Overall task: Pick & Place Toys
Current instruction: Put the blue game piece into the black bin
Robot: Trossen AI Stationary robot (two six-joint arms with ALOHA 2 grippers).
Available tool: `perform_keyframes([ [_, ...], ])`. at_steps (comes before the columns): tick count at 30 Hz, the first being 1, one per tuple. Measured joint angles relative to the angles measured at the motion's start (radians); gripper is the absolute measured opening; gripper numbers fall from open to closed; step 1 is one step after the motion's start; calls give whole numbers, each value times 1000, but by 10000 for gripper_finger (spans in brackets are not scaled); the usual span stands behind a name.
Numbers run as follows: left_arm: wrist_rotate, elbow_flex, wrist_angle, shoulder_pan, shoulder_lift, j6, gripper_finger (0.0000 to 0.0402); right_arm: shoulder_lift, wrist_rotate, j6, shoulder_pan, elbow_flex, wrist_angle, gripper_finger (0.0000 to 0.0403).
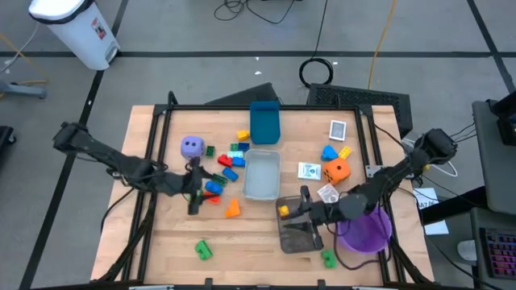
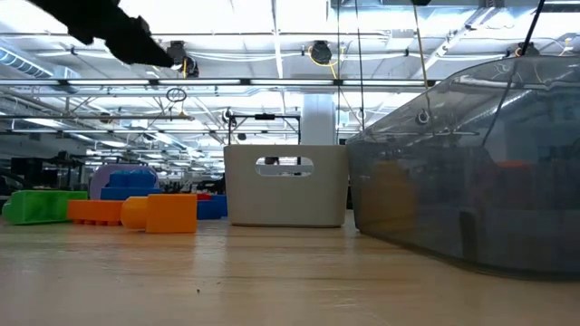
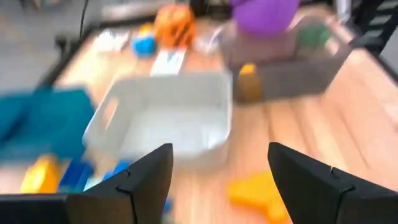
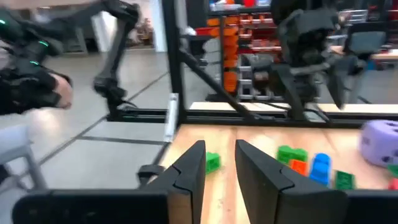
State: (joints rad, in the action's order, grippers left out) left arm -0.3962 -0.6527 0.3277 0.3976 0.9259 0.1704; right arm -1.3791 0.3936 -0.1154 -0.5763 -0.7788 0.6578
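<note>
The right tool (image 1: 300,211) is seen at the lower centre of the high view, above the dark grey tray (image 1: 300,234); its fingers (image 4: 186,168) are nearly together with a narrow gap, and nothing is seen between them. The left tool (image 1: 193,197) is found at the left of centre, its fingers (image 3: 146,180) held apart and empty, just beside an orange brick (image 1: 232,209) and blue and red bricks (image 1: 214,187). The light grey tray (image 1: 261,173) stands in the middle of the counter (image 1: 161,234). The purple die (image 1: 192,147) lies at the upper left, the orange die (image 1: 337,170) at the right, near the purple bowl (image 1: 364,231).
</note>
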Motion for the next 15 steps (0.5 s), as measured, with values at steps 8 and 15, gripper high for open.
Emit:
perform_keyframes([
  [8, 235, -39, 247, -125, 17, 45, 271, -12, -1, 1, 32, 0, 5, 73],
  [15, 268, -31, 247, -206, 102, -48, 271, -12, -2, 8, 53, 0, -17, 73],
])
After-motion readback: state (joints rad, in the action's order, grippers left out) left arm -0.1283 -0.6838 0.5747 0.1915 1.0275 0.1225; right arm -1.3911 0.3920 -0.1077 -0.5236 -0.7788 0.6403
